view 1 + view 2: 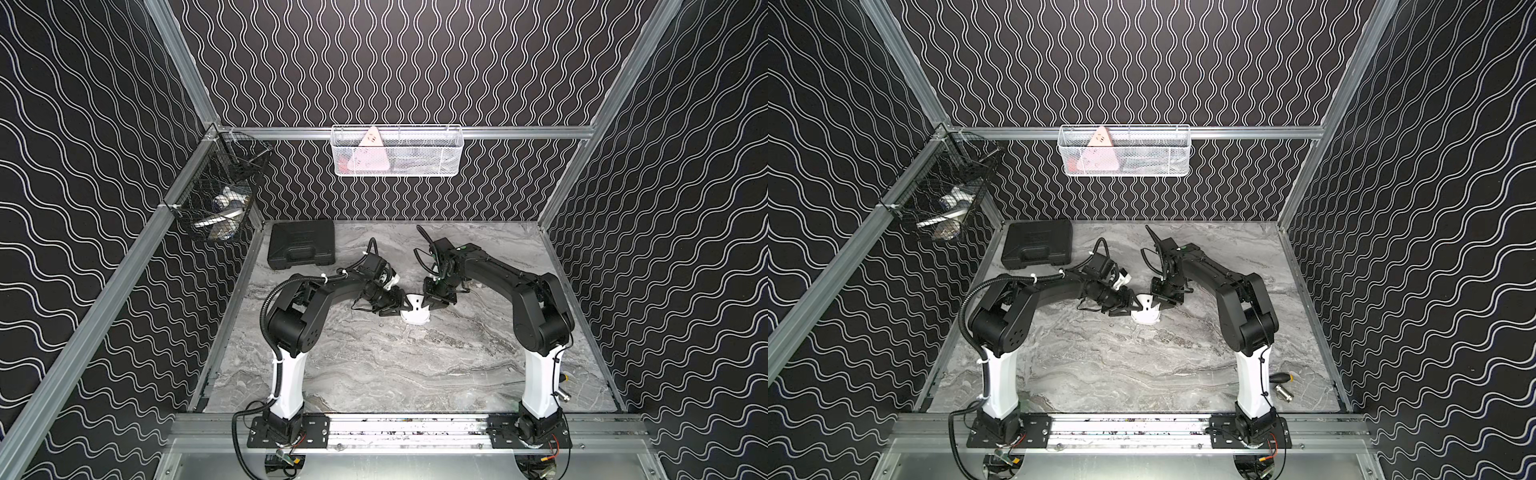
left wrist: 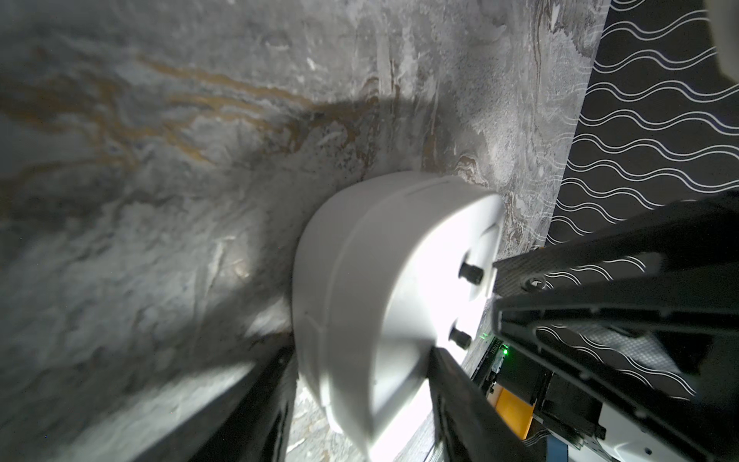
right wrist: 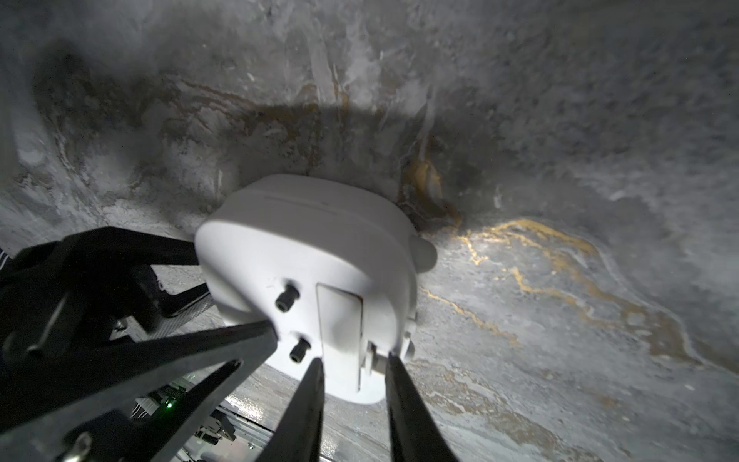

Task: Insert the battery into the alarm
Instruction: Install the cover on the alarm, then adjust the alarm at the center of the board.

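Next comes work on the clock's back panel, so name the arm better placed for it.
Right, most likely. The right gripper is open and points straight at the back panel of the clock. The left gripper is busy: it straddles the clock and holds it, so it should stay put.

The white rounded plastic alarm has two black knobs on its back. The grey marbled worktop is veined with ochre, and the black walls carry paired white wavy lines.
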Motion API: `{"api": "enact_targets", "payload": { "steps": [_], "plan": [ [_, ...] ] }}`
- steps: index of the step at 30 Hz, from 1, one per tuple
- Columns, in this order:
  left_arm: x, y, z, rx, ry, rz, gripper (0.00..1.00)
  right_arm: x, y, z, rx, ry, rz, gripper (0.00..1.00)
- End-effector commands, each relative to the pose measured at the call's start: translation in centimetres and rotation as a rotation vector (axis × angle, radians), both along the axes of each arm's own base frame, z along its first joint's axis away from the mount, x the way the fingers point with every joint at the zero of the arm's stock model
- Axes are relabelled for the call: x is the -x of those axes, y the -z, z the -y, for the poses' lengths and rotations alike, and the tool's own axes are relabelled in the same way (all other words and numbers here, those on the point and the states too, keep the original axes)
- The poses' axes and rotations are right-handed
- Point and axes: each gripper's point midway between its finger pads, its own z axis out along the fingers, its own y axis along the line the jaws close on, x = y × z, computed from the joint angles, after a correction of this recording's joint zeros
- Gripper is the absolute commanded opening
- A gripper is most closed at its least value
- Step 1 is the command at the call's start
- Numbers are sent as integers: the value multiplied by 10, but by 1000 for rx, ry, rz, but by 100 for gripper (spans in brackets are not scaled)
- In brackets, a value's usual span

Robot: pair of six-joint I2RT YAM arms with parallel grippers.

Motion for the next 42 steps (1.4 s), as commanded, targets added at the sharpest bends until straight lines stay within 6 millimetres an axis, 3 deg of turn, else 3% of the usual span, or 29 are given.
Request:
{"api": "enact_targets", "payload": {
  "steps": [1, 3, 7, 10, 22, 26, 29, 32, 35, 39, 42],
  "plan": [
    [13, 18, -13, -92, -22, -67, 56, 0, -14, 6, 20, -5, 30, 32],
    [13, 19, -13, -94, -23, -68, 56, -1, -17, 4, 11, -9, 38, 29],
    [13, 20, -13, -96, -23, -71, 57, -3, -19, -2, -17, -12, 36, 9],
    [14, 21, -13, -95, -22, -71, 56, -1, -15, -4, -29, -12, 24, 1],
    [14, 21, -13, -96, -21, -72, 57, 5, 16, -1, -2, -10, -30, 1],
    [13, 21, -13, -97, -21, -70, 56, 5, 13, 0, -2, -10, -23, 1],
    [13, 21, -13, -100, -22, -68, 56, -4, -9, -7, -61, -2, 37, 9],
    [12, 21, -15, -112, -22, -64, 56, -15, -38, -18, -187, 34, 129, 25],
    [11, 20, -16, -121, -23, -59, 56, -32, -50, 1, -304, 155, 205, 41],
    [12, 21, -19, -140, -21, -56, 53, -33, -38, 23, -466, 276, 207, 61],
    [11, 21, -21, -153, -19, -49, 51, -28, -24, 31, -520, 309, 175, 66]
  ]
}}
